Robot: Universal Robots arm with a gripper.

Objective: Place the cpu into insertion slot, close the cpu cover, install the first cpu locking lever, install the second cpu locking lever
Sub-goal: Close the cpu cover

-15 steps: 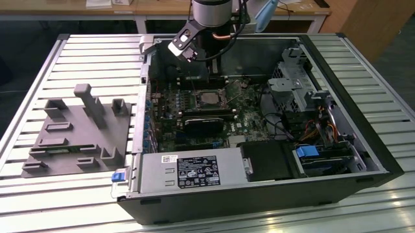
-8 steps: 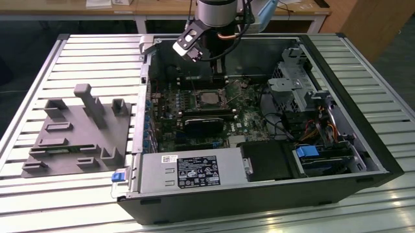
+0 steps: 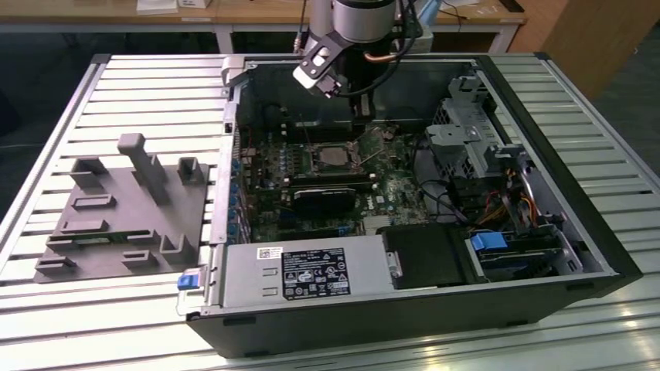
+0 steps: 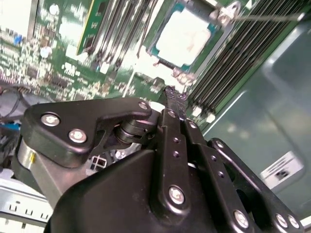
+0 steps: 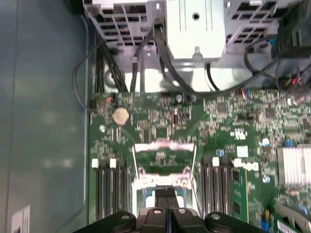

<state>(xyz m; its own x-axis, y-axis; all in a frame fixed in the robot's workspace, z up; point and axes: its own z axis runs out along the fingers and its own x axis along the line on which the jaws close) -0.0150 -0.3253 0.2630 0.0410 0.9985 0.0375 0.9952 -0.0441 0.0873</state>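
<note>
Your end effector (image 4: pixel 175 97) reaches down into the open computer case (image 3: pixel 557 255) on the slatted bench (image 3: pixel 144 93). In both wrist views its fingertips (image 5: pixel 167 198) are pressed together with nothing between them. They sit just beside one edge of the insertion slot (image 4: pixel 158 51). You cannot tell from these views whether they touch it.

The cpu (image 4: pixel 187 36) already lies flat in the slot with its pale metal top facing up. In the exterior view you see it (image 3: pixel 332 157) near the middle of the green motherboard (image 5: pixel 233 121), just under the arm.

In the first wrist view the cpu cover (image 5: pixel 165 144) looks lifted off the chip, with green board showing through its square cut-out. A thin metal locking lever (image 4: pixel 272 17) stands out past one corner of the slot, over the black memory slots (image 4: pixel 238 63).

A grey moulded fixture (image 3: pixel 124 209) rests on the bench at the exterior view's left, well apart from the case.
</note>
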